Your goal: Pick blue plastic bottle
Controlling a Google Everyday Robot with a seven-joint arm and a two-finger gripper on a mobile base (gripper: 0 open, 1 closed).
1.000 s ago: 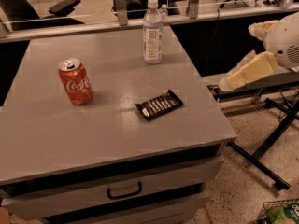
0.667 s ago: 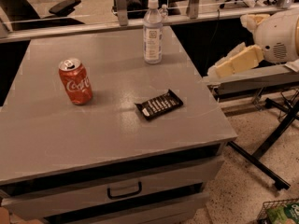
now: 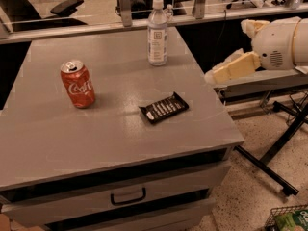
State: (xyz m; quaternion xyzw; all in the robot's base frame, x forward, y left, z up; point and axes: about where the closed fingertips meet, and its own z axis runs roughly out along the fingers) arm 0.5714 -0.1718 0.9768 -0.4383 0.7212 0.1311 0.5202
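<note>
The blue plastic bottle point(image 3: 157, 32) stands upright near the far edge of the grey table point(image 3: 96, 143). It is tall, clear and pale bluish, with a white cap and a white label. My gripper point(image 3: 216, 75) hangs off the table's right edge, on the end of the white arm point(image 3: 281, 42). It is to the right of the bottle, lower in the view, well apart from it and holding nothing that I can see.
A red Coca-Cola can point(image 3: 77, 84) stands at the table's left. A black snack packet point(image 3: 163, 108) lies near the middle. The table has a front drawer with a handle point(image 3: 128, 196). A black stand's legs point(image 3: 269, 162) and a basket point(image 3: 288, 219) are on the floor at right.
The arm and gripper have moved left towards the table's right edge. The bottle, can and packet have not moved.
</note>
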